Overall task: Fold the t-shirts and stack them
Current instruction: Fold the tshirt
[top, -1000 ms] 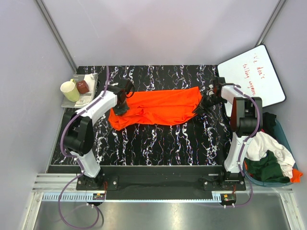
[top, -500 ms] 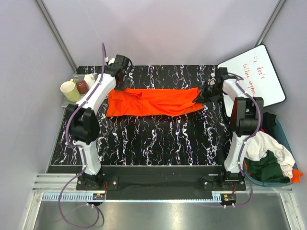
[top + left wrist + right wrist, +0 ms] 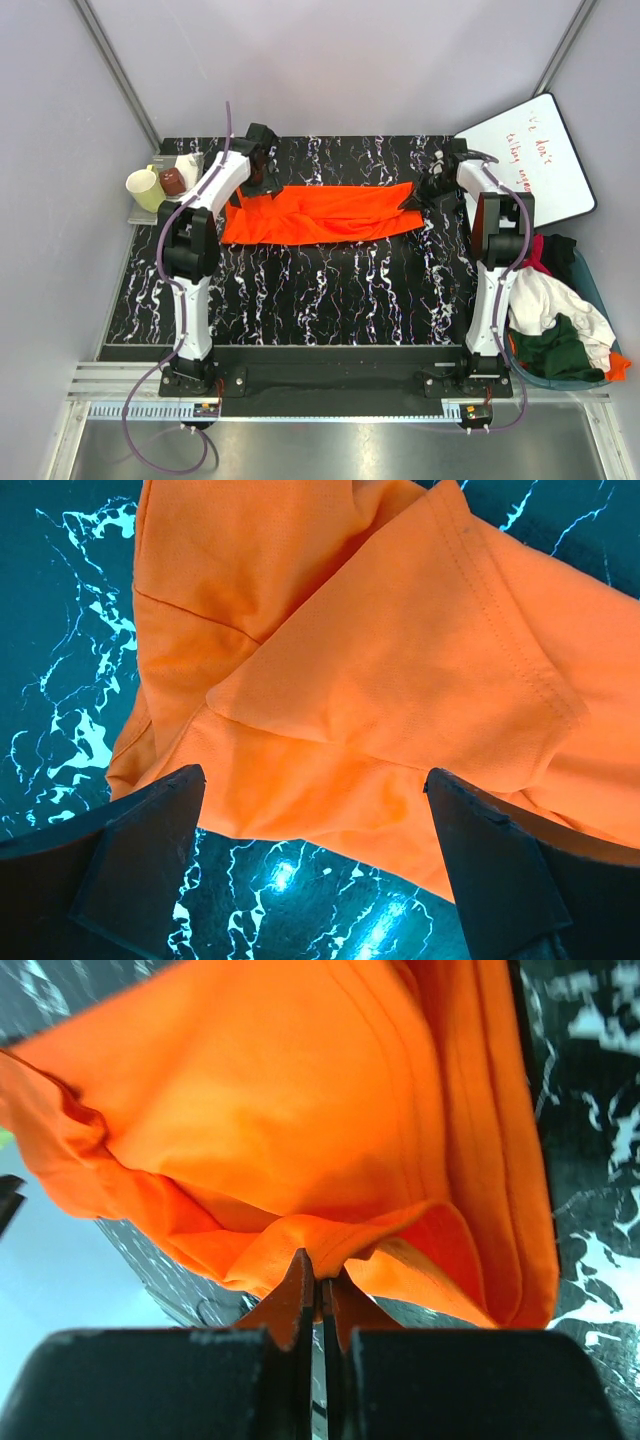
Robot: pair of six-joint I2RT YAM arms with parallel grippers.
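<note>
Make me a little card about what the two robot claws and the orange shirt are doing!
Orange t-shirt: stretched in a long strip across the black marbled table
Left claw: open, over the shirt's left end
Right claw: shut, pinching the shirt's right edge
Other shirts: heaped unfolded in a bin on the right
Whiteboard: far right corner, red writing

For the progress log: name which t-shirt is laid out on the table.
The orange t-shirt, spread out across the marbled table. The white t-shirt and dark green t-shirt lie crumpled in the bin at right.
</note>
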